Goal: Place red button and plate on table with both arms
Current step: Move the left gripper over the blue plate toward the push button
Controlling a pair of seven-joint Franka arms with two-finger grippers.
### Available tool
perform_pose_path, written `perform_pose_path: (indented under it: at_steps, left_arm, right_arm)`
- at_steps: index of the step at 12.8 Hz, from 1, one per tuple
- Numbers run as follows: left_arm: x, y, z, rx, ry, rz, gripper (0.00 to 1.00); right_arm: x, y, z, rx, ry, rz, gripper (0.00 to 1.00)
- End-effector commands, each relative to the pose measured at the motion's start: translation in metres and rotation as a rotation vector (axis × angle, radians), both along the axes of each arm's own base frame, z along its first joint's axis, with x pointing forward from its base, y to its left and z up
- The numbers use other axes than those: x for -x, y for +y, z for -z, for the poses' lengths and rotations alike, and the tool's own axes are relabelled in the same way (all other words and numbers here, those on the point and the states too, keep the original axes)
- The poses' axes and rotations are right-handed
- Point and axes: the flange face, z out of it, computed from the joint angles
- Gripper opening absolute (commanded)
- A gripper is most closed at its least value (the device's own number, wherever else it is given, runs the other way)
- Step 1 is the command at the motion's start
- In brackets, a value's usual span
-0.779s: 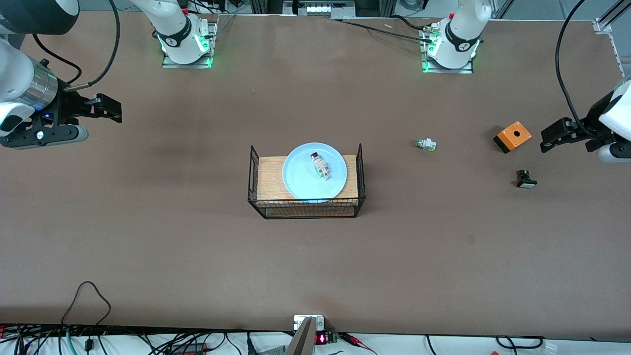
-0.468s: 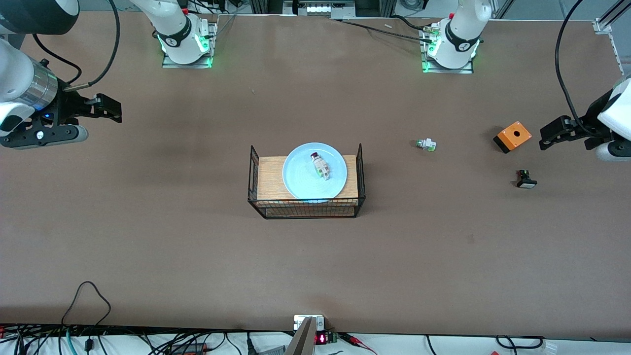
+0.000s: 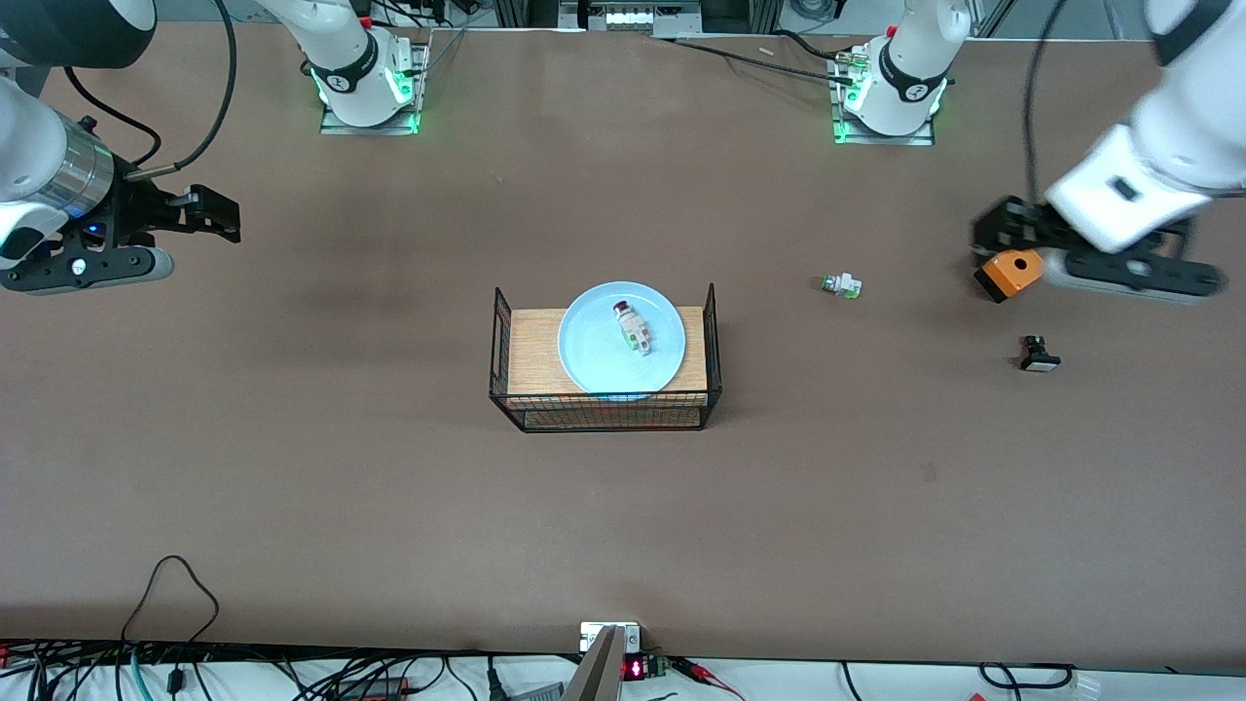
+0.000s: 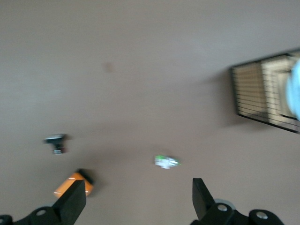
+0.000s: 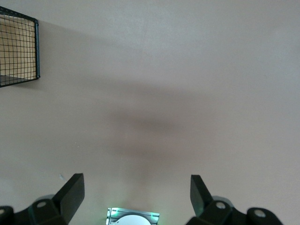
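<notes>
- Approaching: left gripper (image 3: 993, 237) is up in the air over the orange box (image 3: 1010, 272) at the left arm's end of the table (image 3: 292, 467), heading for the middle; jaws spread wide, holding nothing (left wrist view: both fingers (image 4: 72, 202) apart, bare table between).
- Red button (image 3: 632, 326) lies on its side on the plate (image 3: 594, 360); the plate sits on the board of the wire basket (image 3: 605, 414) at mid-table. Neither is on the table yet.
- Judgement: first step, the reach; no grasp begun. Next move calls for carrying the open jaws over the basket, lining them across the button's narrow body, then descending without nudging the plate.
- Right gripper (image 3: 209, 216) waits over bare table at the right arm's end, fingers (image 5: 70, 192) apart, empty.
- Change since 0.5 s ago: the left arm has swung in from the table edge, its gripper now over the orange box. Right arm, plate, button unchanged.
- Distractors untouched: capless white-green part (image 3: 843, 285), black switch (image 3: 1038, 354).
</notes>
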Motion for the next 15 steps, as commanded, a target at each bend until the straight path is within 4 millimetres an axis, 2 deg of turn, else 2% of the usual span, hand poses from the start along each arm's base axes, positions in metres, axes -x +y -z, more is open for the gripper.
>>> perform_pose_path:
  at_steps: [1, 4, 7, 8, 10, 12, 13, 15]
  left_arm:
    - [-0.002, -0.001, 0.001, 0.133, 0.046, 0.002, 1.00]
    - [-0.016, 0.000, 0.017, 0.139, 0.031, -0.005, 1.00]
    - [-0.022, -0.017, 0.044, 0.140, 0.084, 0.015, 1.00]
    - [-0.021, -0.040, 0.052, 0.144, 0.098, 0.031, 1.00]
    - [-0.023, -0.078, 0.072, 0.150, 0.140, -0.083, 1.00]
    - [-0.014, -0.133, 0.081, 0.098, 0.142, -0.087, 1.00]
    - [-0.014, -0.147, 0.076, 0.068, 0.103, -0.065, 1.00]
    - [-0.020, -0.163, 0.083, 0.095, 0.066, -0.105, 1.00]
  right_arm:
    - [-0.002, -0.002, -0.004, -0.007, -0.006, -0.006, 1.00]
    - [-0.005, -0.003, -0.003, -0.009, -0.006, -0.003, 1.00]
    - [-0.006, 0.000, -0.007, -0.010, -0.013, -0.008, 1.00]
    - [-0.006, 0.000, -0.007, -0.012, -0.013, -0.008, 1.00]
    - [-0.006, -0.001, -0.007, -0.012, -0.013, -0.006, 1.00]
    - [-0.006, -0.001, -0.007, -0.012, -0.013, -0.006, 1.00]
    - [-0.006, -0.002, -0.006, -0.011, -0.012, -0.003, 1.00]
    - [-0.006, -0.003, -0.006, -0.013, -0.012, -0.001, 1.00]
